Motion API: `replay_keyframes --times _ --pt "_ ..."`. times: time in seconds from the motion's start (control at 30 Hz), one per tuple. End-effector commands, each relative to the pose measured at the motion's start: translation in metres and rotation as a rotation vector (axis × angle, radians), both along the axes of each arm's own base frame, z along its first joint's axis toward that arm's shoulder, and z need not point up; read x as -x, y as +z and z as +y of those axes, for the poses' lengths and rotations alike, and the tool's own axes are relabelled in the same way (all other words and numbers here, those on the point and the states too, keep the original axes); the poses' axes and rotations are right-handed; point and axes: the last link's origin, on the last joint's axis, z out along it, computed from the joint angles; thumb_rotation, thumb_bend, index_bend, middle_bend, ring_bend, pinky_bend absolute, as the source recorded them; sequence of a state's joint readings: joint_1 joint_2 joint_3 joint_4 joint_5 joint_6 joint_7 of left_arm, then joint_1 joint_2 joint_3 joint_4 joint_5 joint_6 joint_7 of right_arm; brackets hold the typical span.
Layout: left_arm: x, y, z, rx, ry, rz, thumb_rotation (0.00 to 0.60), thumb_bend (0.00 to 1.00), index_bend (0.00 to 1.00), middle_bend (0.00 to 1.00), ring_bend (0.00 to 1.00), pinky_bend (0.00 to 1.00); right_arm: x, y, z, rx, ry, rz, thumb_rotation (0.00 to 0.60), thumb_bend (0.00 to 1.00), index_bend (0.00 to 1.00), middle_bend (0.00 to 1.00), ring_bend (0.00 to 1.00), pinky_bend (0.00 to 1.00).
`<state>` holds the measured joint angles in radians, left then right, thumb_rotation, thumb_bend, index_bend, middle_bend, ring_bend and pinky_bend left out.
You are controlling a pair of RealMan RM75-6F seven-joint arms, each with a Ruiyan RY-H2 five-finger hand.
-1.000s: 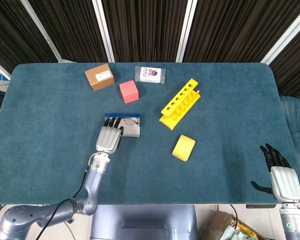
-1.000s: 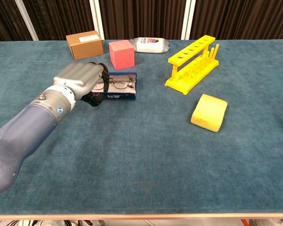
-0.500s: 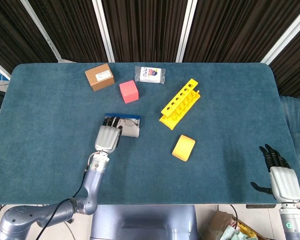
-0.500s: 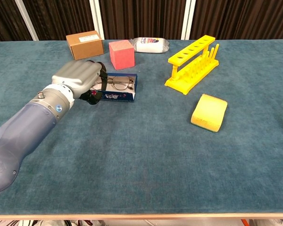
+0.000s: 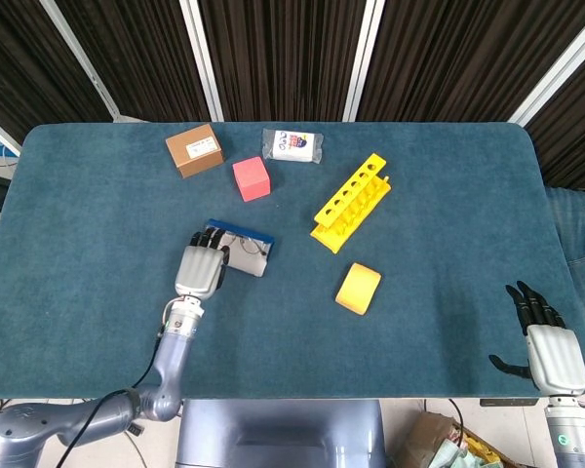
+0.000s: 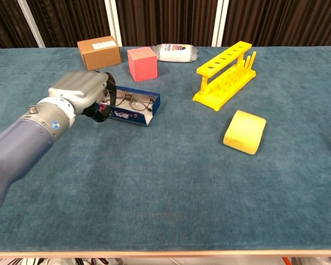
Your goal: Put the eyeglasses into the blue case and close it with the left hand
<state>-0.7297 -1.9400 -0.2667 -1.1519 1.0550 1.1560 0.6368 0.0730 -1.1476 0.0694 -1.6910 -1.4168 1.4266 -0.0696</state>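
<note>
The eyeglasses (image 6: 133, 101) lie inside the open blue case (image 6: 135, 109), left of table centre. My left hand (image 6: 81, 91) grips the case's left end, fingers curled over it. A pink cube (image 6: 142, 63) sits near at 12 o'clock, a yellow rack (image 6: 225, 74) at 3. My right hand (image 5: 549, 343) hovers over the table's front right corner, fingers apart.
</note>
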Motion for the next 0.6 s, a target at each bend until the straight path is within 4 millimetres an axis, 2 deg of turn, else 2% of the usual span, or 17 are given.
replay_keyframes --times 0.03,0.37,0.6 --pt "0.009 0.009 -0.005 0.001 0.004 0.006 0.600 0.49 0.57 0.17 0.11 0.18 0.000 0.000 0.000 -0.001 0.001 0.000 0.600 0.17 0.00 0.00 0.09 0.19" --pt "0.028 0.027 -0.022 0.034 0.040 0.012 0.600 0.49 0.57 0.17 0.11 0.18 0.000 0.000 0.001 0.002 0.002 -0.002 0.600 0.17 0.00 0.00 0.09 0.19" --pt "0.021 0.030 -0.027 0.056 0.044 0.008 0.600 0.49 0.57 0.17 0.11 0.18 0.000 0.000 0.000 0.002 0.002 0.001 0.600 0.17 0.00 0.00 0.09 0.19"
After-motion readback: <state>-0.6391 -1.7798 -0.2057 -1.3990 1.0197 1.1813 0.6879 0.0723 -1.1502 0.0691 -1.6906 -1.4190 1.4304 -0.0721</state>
